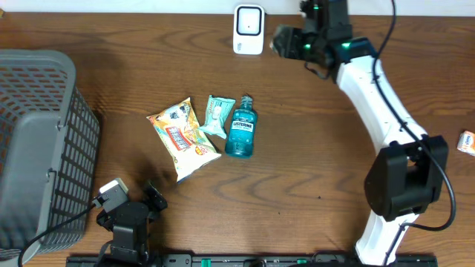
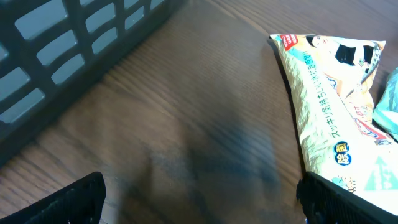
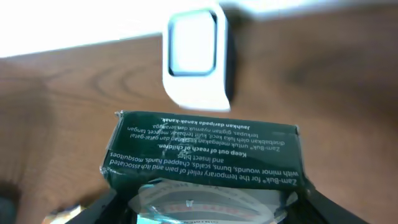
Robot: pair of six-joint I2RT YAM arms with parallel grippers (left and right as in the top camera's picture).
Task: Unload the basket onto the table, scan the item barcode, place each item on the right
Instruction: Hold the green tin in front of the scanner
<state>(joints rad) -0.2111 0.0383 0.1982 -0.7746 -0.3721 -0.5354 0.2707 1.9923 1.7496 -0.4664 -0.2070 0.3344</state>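
Right fingers (image 3: 348, 211): gripping green box (image 3: 202, 152).
Scanner (image 3: 196, 53): upper centre; turn barcode squarely toward it (hold steady!).
Left fingers (image 2: 68, 202): wide open, empty.

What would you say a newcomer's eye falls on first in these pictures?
The right jaws hold a dark green box before the white scanner at the far edge of the table. Mid-table lie a blue bottle and a pack of wipes; a grey basket stands at the left.
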